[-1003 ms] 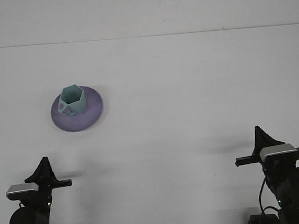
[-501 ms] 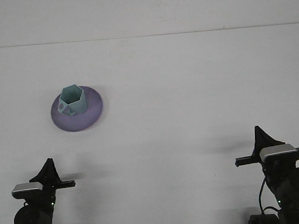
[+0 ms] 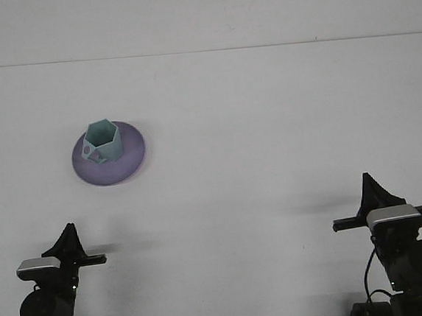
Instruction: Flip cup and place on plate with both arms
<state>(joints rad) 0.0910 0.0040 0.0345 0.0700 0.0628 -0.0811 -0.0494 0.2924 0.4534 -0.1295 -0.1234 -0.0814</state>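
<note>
White surface (image 3: 267, 123) fills the frame, with the cup (image 3: 102, 140) upright on the plate (image 3: 126, 162) at middle left, so the task looks finished; both hands, left (image 3: 69, 241) low and right (image 3: 373, 195) higher up, grip unreadable, should retreat without nudging anything.

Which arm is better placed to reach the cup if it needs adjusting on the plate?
Probably the left. The cup stands mouth-up on the plate on the table's left side, ahead of the left gripper; the right gripper is far across the table.
</note>
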